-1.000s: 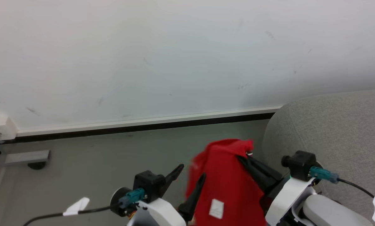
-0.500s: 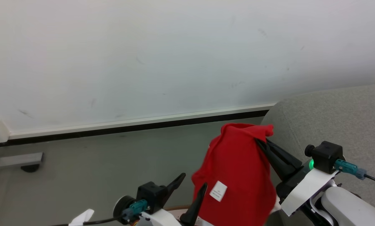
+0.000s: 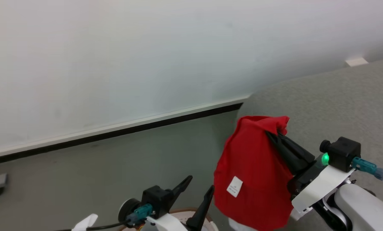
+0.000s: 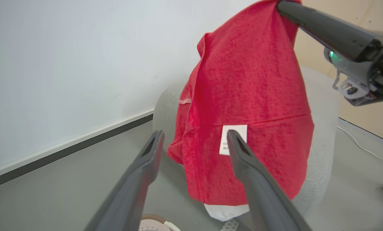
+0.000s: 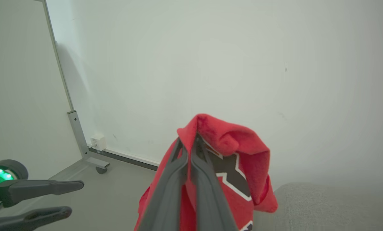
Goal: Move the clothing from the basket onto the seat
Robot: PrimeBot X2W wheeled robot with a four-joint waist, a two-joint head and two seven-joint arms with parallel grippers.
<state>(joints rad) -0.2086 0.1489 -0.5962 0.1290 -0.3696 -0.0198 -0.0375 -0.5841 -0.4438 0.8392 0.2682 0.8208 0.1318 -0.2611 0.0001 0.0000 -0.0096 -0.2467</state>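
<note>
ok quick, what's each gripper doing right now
left gripper: open, holding nothing
right gripper: closed on the red garment, which hangs from it

The red garment hangs limp in the lower right of the head view. Its bunched top edge is pinched between the closed fingers of the right pincer. A small white label sits low on its face, and the right wrist view shows a black print edged in white. Behind it, the light grey woven seat spans the right side. At the bottom edge curves the brown rim of the basket.
</note>
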